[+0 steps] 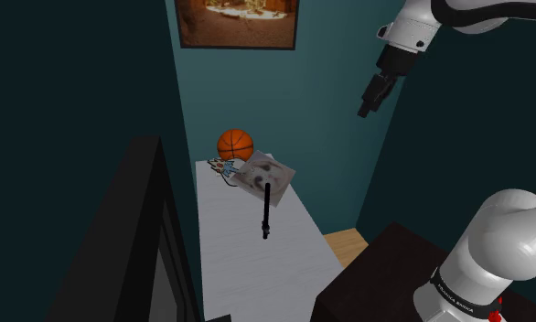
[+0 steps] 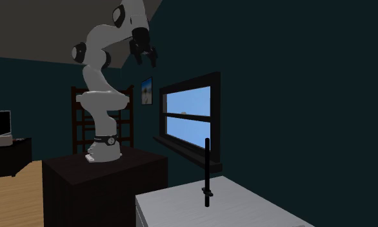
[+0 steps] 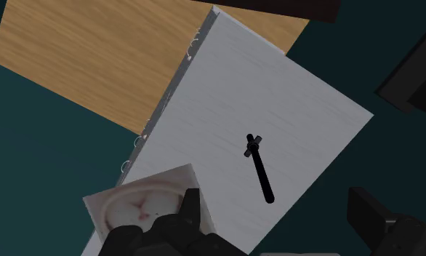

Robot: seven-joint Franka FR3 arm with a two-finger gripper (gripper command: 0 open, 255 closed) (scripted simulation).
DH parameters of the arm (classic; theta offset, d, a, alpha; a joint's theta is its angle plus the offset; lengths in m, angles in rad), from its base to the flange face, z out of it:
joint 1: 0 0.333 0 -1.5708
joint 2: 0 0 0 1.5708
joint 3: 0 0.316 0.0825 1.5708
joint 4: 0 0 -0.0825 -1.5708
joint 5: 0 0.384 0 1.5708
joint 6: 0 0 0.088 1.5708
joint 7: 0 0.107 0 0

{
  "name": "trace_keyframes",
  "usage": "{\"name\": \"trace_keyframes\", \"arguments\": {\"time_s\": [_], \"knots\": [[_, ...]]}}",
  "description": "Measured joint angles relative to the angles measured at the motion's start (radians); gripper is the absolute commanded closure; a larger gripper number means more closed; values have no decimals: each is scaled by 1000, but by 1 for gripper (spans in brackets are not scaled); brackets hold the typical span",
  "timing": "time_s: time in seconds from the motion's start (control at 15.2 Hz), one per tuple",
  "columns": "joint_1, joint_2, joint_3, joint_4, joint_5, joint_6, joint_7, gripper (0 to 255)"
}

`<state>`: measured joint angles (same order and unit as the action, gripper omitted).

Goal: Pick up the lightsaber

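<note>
tool (image 2: 144, 62) open, hanging high and well apart from the table (image 1: 248, 265) since nothing's grasped yet; lightsaber (image 1: 267, 212) stands upright mid-table near the box (image 1: 262, 172), so i'd expect a descent with jaws straddling the shaft.

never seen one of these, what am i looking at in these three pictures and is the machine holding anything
It is a white robot arm with dark joints, standing on a dark box in a simulated room. One picture looks over its shoulder down at the table, one looks back at the arm from beside the table, one comes from a camera on its hand. Its black fingers stand apart, high above a white table, holding nothing. On the table: a thin black lightsaber with a small crossguard, an orange basketball, a pale mottled square slab and a small blue-and-white thing I cannot identify.
</note>
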<state>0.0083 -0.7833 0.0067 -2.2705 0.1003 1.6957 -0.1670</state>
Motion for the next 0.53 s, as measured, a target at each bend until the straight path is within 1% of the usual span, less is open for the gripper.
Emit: {"name": "trace_keyframes", "arguments": {"time_s": [0.13, 0.33, 0.53], "knots": [[1, 7, 5, -7, 1, 11, 2, 0], [10, 75, 30, -16, 5, 72, 12, 0], [14, 172, 51, -11, 3, 145, 16, 0]]}}
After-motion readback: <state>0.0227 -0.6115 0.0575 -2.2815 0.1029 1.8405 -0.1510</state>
